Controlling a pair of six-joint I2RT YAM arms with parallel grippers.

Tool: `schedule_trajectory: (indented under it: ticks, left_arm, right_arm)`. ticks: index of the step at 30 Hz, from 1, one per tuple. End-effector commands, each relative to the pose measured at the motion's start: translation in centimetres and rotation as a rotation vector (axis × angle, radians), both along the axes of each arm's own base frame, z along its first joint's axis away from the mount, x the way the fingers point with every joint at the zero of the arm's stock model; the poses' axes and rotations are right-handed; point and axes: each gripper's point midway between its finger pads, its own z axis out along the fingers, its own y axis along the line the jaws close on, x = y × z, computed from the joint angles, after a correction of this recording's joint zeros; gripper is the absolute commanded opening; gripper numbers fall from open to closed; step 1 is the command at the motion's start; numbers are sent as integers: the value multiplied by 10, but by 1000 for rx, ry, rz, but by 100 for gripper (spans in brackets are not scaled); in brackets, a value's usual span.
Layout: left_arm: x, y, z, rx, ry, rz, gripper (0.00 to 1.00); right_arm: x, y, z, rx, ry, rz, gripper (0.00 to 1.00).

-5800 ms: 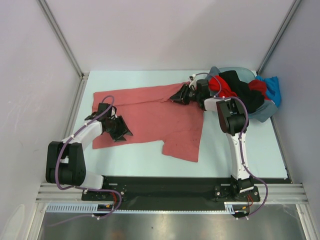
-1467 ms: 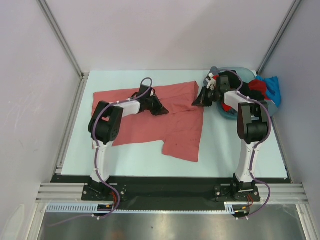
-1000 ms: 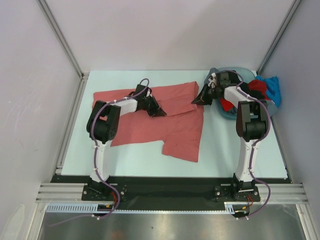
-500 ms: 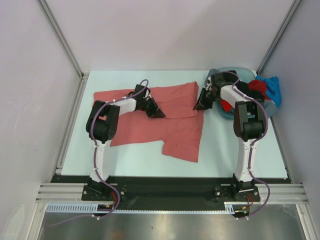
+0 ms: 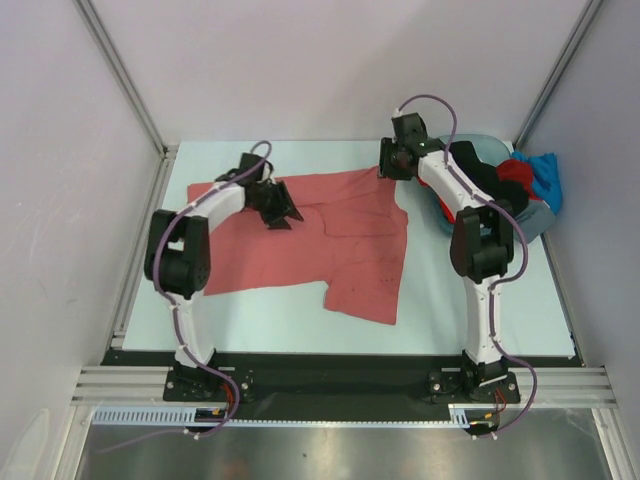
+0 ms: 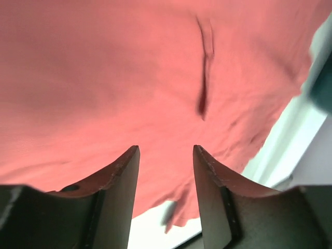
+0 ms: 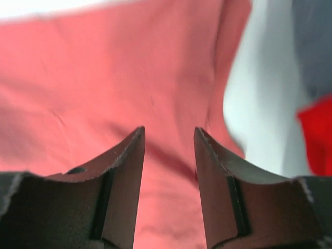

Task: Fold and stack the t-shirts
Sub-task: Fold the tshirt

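A salmon-red t-shirt [image 5: 330, 250] lies spread flat on the table, its near flap reaching toward the front. My left gripper [image 5: 280, 210] hovers over the shirt's back left part, open, with only salmon cloth [image 6: 129, 78] below the gap [image 6: 166, 151]. My right gripper [image 5: 385, 168] hangs above the shirt's back right corner, open too, nothing between its fingers [image 7: 168, 134], the shirt [image 7: 104, 78] beneath. More t-shirts sit heaped at the right: black [image 5: 490, 185], bright red [image 5: 515, 172] and blue [image 5: 545, 175].
The heap rests in a grey-blue basin [image 5: 538, 218] at the table's back right corner, close beside my right arm. White walls with metal posts close in the back and sides. A black rail runs along the near table edge [image 5: 330, 365].
Both grippers have opened and let go of the salmon shirt's back edge. The left one moved left, the right one rose toward the back. The shirt's back right corner now lies flatter.
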Motion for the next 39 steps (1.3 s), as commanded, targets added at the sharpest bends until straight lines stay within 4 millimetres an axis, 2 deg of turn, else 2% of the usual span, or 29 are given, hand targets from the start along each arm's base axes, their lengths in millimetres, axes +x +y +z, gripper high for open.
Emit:
schedule_trajectory:
  ticks: [1,3,4,6,7,9,10,12,14,16,17,18,20,21,23,24,25,26,27,29,30,31,33,34,35,36,37,39]
  left_arm:
    - [27,74,28,110,-133,121,50]
    - [38,95,26,116,-139,179,49]
    - [45,114,26,118,-140,229,48]
    - [55,130,25,126,-144,279,47]
    - [61,156,18,126,-125,341,47]
    - [68,171,16,103,-120,387,47]
    - [72,187,10,94,-109,430,47]
    - [75,198,7,84,-100,461,47]
    - [78,213,7,81,-103,493,47]
    - [78,217,10,81,-109,490,47]
    - [77,216,15,83,-122,485,47]
    - [72,216,14,82,-115,483,47]
    - [57,214,13,88,-78,495,48]
    - [39,211,14,90,-61,502,48]
    - [18,212,10,122,-42,517,49]
    - [7,215,24,138,-70,532,49]
    - [-20,213,7,163,-1,539,49]
    - [-33,215,8,185,7,553,49]
    - [-52,218,11,222,2,564,49]
    - [-81,229,16,283,31,596,50]
    - [-98,237,12,333,60,622,50]
    - [-115,245,26,361,54,660,50]
    - [-142,260,23,440,87,736,51]
    - [-159,266,27,455,108,779,51]
    - [-170,269,25,462,131,810,51]
    - [-184,268,15,456,182,844,51]
    - [-197,271,9,440,230,885,50]
    - [-211,266,-6,398,286,912,50]
  right_arm:
    - [43,-11,-4,-70,-108,-87,46]
    - [62,-4,-10,-52,-134,-96,44]
    - [68,-3,-11,-47,-142,-116,42]
    - [80,-3,-18,-49,-150,-140,38]
    - [84,-4,-21,-52,-156,-151,35]
    - [92,-3,-21,-44,-181,-170,32]
    - [96,-4,-25,-43,-187,-177,30]
    - [104,-4,-27,-34,-213,-185,29]
    - [108,-14,-44,-45,-181,-215,28]
    - [112,-28,-55,-13,-136,-260,28]
    - [111,-32,-69,-10,-92,-275,28]
    - [111,-37,-75,5,-72,-300,28]
    - [110,-54,-85,3,-45,-333,29]
    - [111,-58,-85,0,-46,-339,29]
    - [112,-62,-83,19,-46,-329,29]
    - [113,-59,-79,33,-50,-310,30]
    - [111,-51,-76,57,-42,-256,33]
    - [109,-43,-71,66,-41,-220,34]
    - [108,-38,-54,67,-64,-193,36]
    - [100,-25,-34,40,-85,-130,44]
    - [97,-20,-9,46,-115,-117,48]
    - [92,-16,0,53,-113,-109,53]
    - [75,-8,18,68,-85,-113,59]
    - [64,-6,33,75,-82,-118,61]
    - [51,-4,39,74,-54,-119,62]
    - [43,-1,42,84,-39,-126,63]
    - [24,15,56,114,-29,-79,64]
    - [3,29,63,124,-8,-31,66]
